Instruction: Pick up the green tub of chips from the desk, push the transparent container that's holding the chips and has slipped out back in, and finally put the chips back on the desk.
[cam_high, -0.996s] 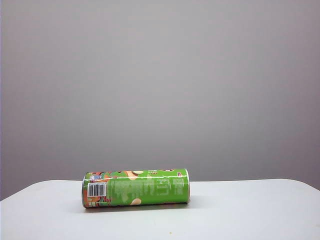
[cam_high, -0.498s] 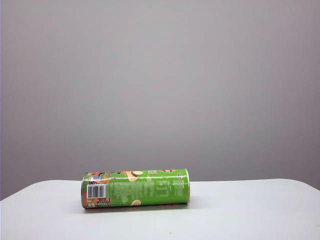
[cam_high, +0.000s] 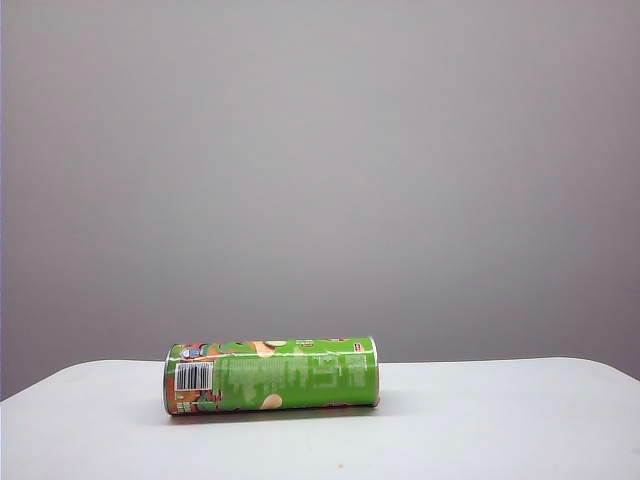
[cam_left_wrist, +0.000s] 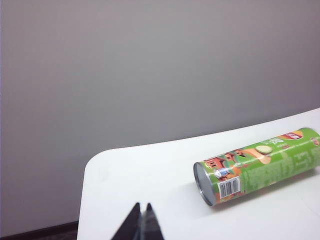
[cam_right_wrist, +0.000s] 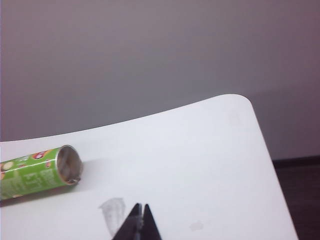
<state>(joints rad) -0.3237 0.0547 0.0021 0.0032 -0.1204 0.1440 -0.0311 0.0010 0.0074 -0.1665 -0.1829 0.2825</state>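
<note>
The green tub of chips (cam_high: 270, 375) lies on its side on the white desk (cam_high: 480, 420), barcode end to the left. No gripper shows in the exterior view. In the left wrist view my left gripper (cam_left_wrist: 142, 206) is shut and empty over the desk (cam_left_wrist: 150, 170), well short of the tub (cam_left_wrist: 260, 167), whose metal end faces it. My right gripper (cam_right_wrist: 141, 206) is also shut and empty, apart from the tub (cam_right_wrist: 35, 175), whose open mouth (cam_right_wrist: 68, 165) looks dim and brownish. The transparent container and the chips are hidden; nothing sticks out of the tub.
A grey wall stands behind the desk. The desk's rounded corners and edges show in both wrist views, with dark floor (cam_right_wrist: 300, 200) beyond. A faint grey smudge (cam_right_wrist: 112, 210) marks the desk near my right gripper.
The tub's label has shifted slightly up and down, as if it rocks a little in place. It stays at the same spot on the desk.
</note>
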